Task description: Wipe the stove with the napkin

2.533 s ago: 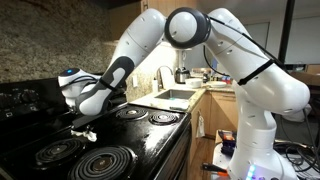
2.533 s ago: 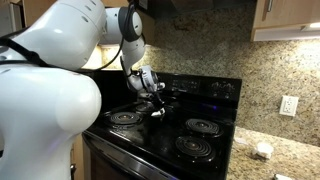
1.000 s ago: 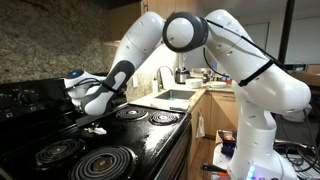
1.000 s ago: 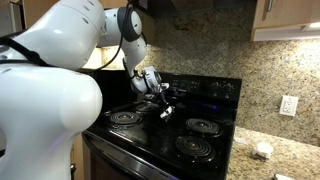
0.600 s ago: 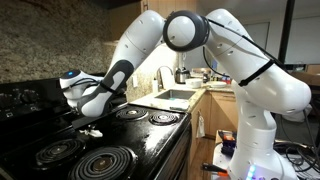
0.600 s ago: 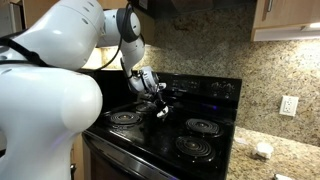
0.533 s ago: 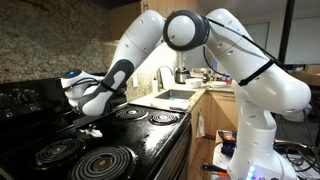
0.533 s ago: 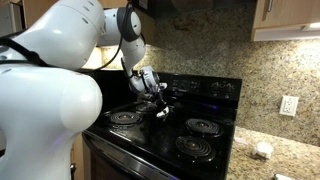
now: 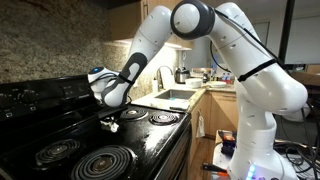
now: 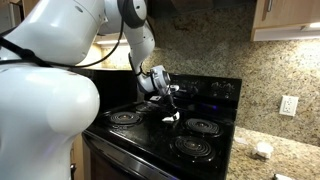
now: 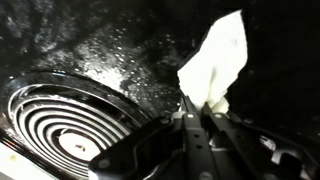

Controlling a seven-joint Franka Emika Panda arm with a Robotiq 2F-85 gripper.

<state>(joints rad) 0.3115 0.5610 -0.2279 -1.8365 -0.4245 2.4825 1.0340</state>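
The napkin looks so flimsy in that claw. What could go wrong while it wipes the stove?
The gripper pinches the napkin by just one end, so dragging could tear it or pull it free. A coil burner sits close by, and the paper might snag on its ring. With so little paper under it, the gripper itself could scrape the glossy stove top.

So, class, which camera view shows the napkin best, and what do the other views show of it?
The wrist view: the napkin shows large at upper right, wrinkled and pinched in the shut gripper. In both exterior views it is only a small white scrap under the gripper, down at the stove.
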